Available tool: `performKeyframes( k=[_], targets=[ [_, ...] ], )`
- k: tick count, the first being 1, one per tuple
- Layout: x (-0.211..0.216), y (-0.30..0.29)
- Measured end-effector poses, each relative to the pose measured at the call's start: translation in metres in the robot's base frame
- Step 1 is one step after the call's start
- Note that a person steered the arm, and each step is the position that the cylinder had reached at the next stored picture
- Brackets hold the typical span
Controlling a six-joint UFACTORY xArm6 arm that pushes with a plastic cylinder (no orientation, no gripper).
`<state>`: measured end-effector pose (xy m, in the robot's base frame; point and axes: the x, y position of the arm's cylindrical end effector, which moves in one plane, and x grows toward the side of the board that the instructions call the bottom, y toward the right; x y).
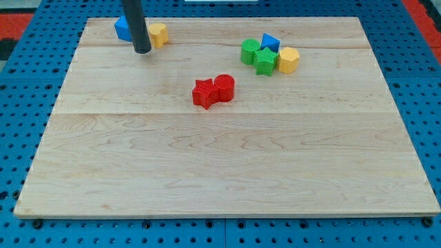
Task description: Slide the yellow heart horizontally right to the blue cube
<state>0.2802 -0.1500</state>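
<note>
The yellow heart point(159, 33) sits near the top left of the wooden board point(220, 158). The blue cube point(123, 29) lies just to its left, partly hidden behind my dark rod. My tip point(142, 49) rests on the board just below the two blocks, between them. Whether the cube and heart touch is hidden by the rod.
A red star point(204, 94) and a red cylinder point(224, 87) touch near the board's middle. At the top right sit a green block point(250, 51), a green star point(264, 61), a blue triangle point(270, 43) and a yellow hexagon point(289, 60).
</note>
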Motion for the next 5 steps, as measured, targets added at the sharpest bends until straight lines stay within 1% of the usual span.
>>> performKeyframes(
  k=[1, 2, 4, 5],
  targets=[
    [-0.002, -0.016],
    [-0.022, -0.013],
    [-0.020, 0.088],
    [0.024, 0.126]
  ],
)
